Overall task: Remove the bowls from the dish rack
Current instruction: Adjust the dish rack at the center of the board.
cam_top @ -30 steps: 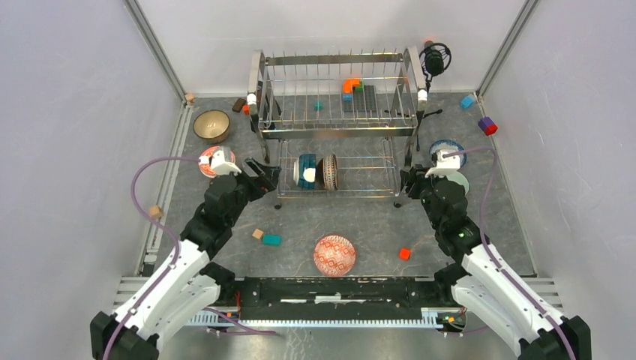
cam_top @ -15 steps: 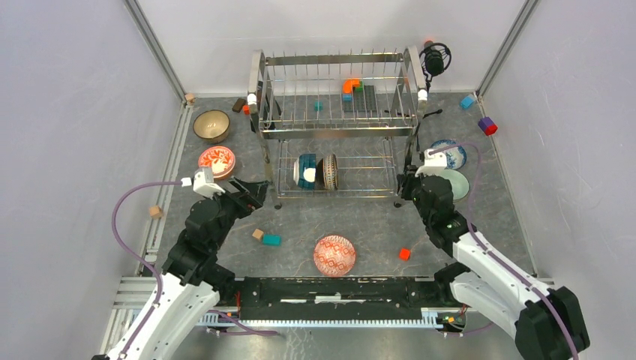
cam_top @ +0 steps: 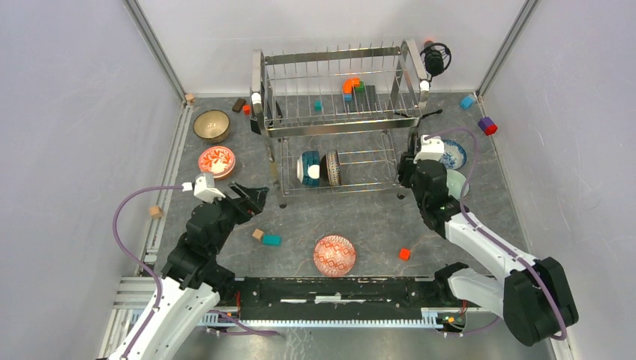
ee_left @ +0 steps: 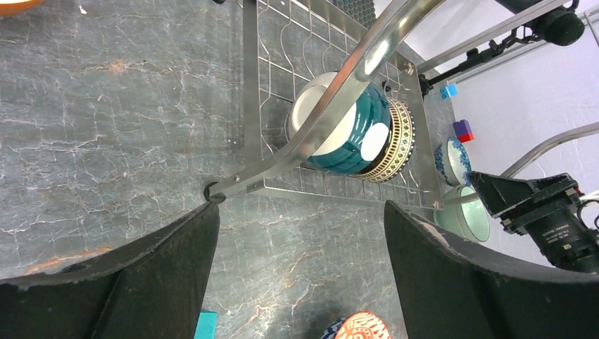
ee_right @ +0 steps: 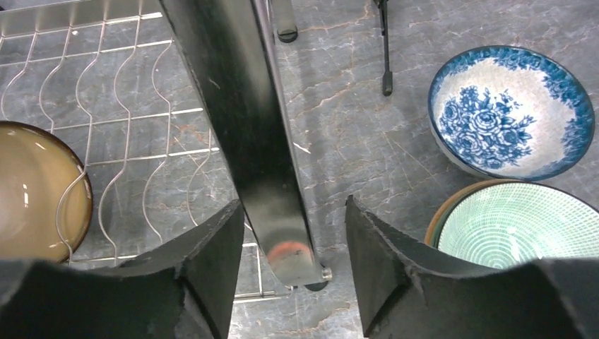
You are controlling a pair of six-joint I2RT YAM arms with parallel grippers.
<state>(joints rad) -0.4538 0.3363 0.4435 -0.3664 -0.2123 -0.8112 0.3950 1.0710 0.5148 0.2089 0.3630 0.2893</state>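
The steel dish rack (cam_top: pixel 337 112) stands at the back centre. Its lower tier holds a teal-and-white bowl (cam_top: pixel 310 168) and a brown-gold patterned bowl (cam_top: pixel 331 168), both on edge; they also show in the left wrist view, teal (ee_left: pixel 339 127) and patterned (ee_left: pixel 397 134). My left gripper (cam_top: pixel 255 193) is open and empty, short of the rack's left front leg (ee_left: pixel 212 192). My right gripper (cam_top: pixel 407 169) is open, its jaws either side of the rack's right front leg (ee_right: pixel 247 127) without clamping it. A blue-and-white bowl (ee_right: pixel 510 111) and a pale green bowl (ee_right: pixel 516 226) sit just right of it.
On the table lie a brown-gold bowl (cam_top: pixel 211 125), a red-and-white bowl (cam_top: pixel 217 161) and a red patterned bowl (cam_top: pixel 334 255) near the front. Small blocks are scattered: teal (cam_top: pixel 271 240), red (cam_top: pixel 405 253), purple (cam_top: pixel 487 125). A black microphone stand (cam_top: pixel 435 58) stands at the rack's back right.
My left gripper has drawn back from the rack toward the near left. My right gripper has advanced onto the rack's right front leg. The rack has shifted slightly backward.
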